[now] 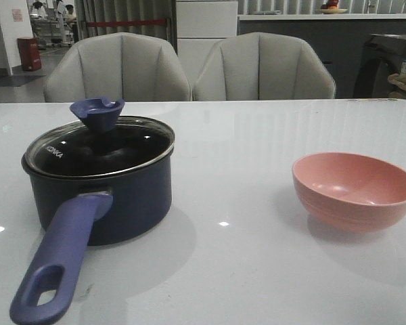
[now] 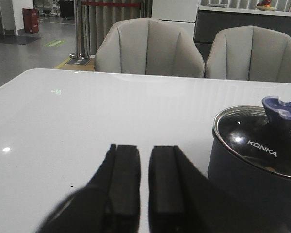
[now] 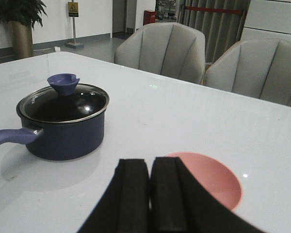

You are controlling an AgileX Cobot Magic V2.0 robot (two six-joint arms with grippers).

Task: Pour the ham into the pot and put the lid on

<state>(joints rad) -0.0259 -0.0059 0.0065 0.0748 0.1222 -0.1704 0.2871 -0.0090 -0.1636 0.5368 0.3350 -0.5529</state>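
The navy pot (image 1: 132, 196) stands at the table's left, its purple-blue handle (image 1: 57, 264) pointing toward the front edge. The glass KONKA lid (image 1: 101, 145) sits on the pot with its knob (image 1: 97, 114) up. No ham shows; the pink bowl (image 1: 355, 189) at the right is empty. Neither gripper shows in the front view. My left gripper (image 2: 144, 150) is low over bare table beside the pot (image 2: 242, 179), its jaws nearly together and empty. My right gripper (image 3: 150, 162) is shut and empty, just in front of the bowl (image 3: 213, 179), with the pot (image 3: 68, 138) farther off.
The white table (image 1: 257, 135) stretches back to two grey chairs (image 1: 118, 68) (image 1: 264, 68) behind its far edge. Pot and bowl stand well apart, with bare table between them.
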